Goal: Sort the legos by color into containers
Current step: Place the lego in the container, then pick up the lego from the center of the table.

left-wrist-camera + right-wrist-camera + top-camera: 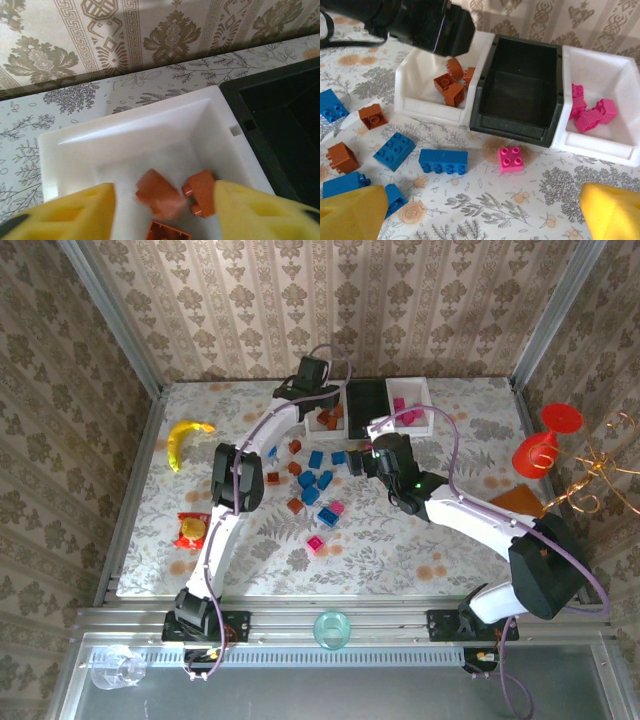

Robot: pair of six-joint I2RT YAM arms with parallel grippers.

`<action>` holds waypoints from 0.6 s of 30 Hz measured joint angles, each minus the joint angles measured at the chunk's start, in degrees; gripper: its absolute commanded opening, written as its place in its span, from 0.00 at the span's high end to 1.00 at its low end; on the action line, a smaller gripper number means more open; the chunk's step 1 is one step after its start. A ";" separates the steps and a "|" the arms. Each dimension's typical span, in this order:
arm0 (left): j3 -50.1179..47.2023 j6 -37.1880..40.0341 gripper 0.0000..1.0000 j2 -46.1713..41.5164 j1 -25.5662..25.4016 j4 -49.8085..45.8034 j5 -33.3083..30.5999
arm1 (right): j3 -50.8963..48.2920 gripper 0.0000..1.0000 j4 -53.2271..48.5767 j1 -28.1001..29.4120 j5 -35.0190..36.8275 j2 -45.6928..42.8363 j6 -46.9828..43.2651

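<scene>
The left claw (162, 186) hangs over the left white tray (75, 145), its yellow foam pads (75, 212) parted about halfway. Between them sits a brown brick (157, 194), smeared with blur and touching neither pad, so it looks to be dropping loose. Nothing is gripped. Three more brown bricks (202, 192) lie on the tray floor beneath.

The step in hand is judged to be the release. To do it well, the claw should stay centred over the tray floor and lift straight up, so the soft pads do not brush the thin rim or drag a brick out.

The right claw (482, 200) is spread as wide as it goes and carries nothing. It hovers above the loose pieces on the table (530, 215) — a pink brick (510, 159) just in front of the black tray (520, 127) and several blue bricks (442, 161) to its left. The right white tray (600, 150) holds pink pieces; the black one is bare.

The bricks are hard, glossy plastic with round studs on top. The trays are smooth and square with sloped walls, touching side by side. The tablecloth is flat and printed with leaves.
</scene>
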 measured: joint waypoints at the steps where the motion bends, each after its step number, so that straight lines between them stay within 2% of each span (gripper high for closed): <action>1: -0.24 0.17 0.33 -0.59 0.02 -0.35 0.11 | 0.00 0.00 -0.66 0.00 -0.35 0.00 0.24; 4: -8.20 0.31 0.28 -6.80 0.02 0.07 1.03 | -0.04 0.00 -2.19 0.00 -1.92 0.24 1.40; 9: -39.76 0.00 0.22 -30.42 0.39 8.48 3.04 | 1.68 0.00 -4.24 0.00 -5.33 5.79 3.89; 14: -64.02 -1.79 0.20 -51.41 2.27 18.23 5.99 | 11.28 0.00 -9.68 -0.42 -8.00 17.92 5.68; 18: -74.95 -2.97 0.19 -59.28 5.68 21.20 7.69 | 20.11 0.00 -13.31 -1.38 -9.68 25.79 6.95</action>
